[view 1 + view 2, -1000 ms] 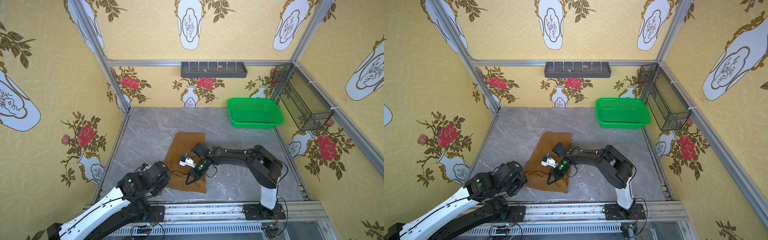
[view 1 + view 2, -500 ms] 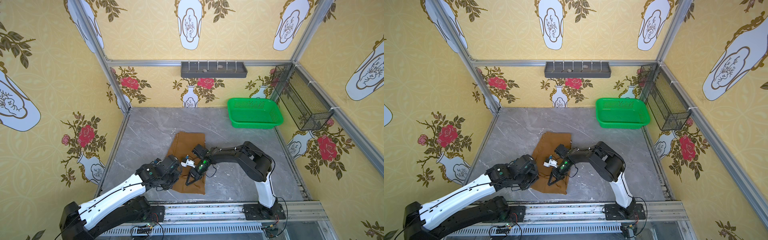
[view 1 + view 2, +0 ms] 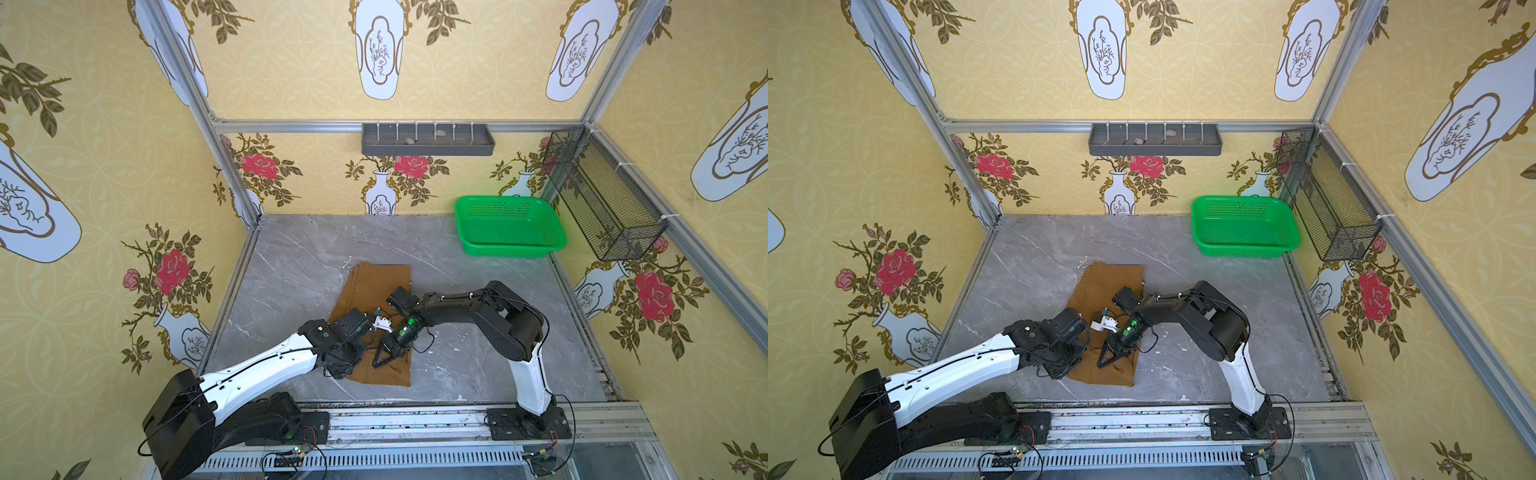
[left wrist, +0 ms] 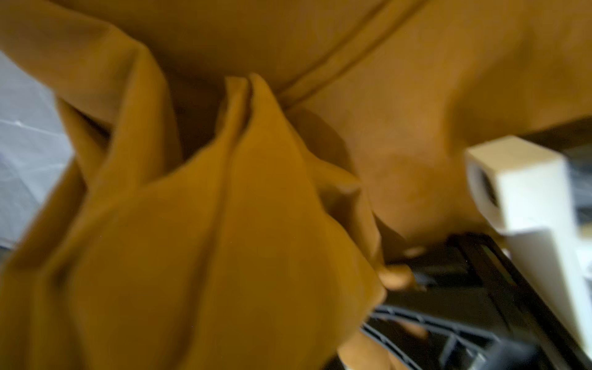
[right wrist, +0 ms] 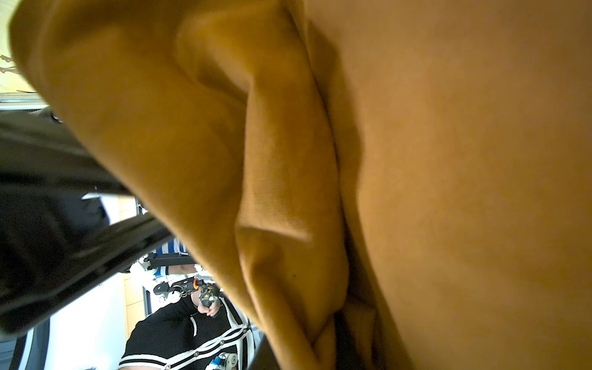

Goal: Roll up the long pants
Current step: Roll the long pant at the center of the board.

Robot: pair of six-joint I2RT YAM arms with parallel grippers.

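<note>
Ochre-brown cloth long pants point(image 3: 380, 282): soft, limp, light; take both end corners.
Left gripper point(image 3: 347, 365): closed on pants.
Right gripper point(image 3: 378, 363): pinching pants.

Table point(image 3: 307, 249) bare far, left; green basket point(image 3: 511, 248) fills far-right corner; left arm point(image 3: 257, 370), right arm point(image 3: 469, 307) crowd long pants point(image 3: 380, 278).

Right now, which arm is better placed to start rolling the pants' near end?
Neither, probably: the right gripper appears shut on a raised fold at the near end of the long pants, and the left gripper is closed on their near-left end too.
</note>
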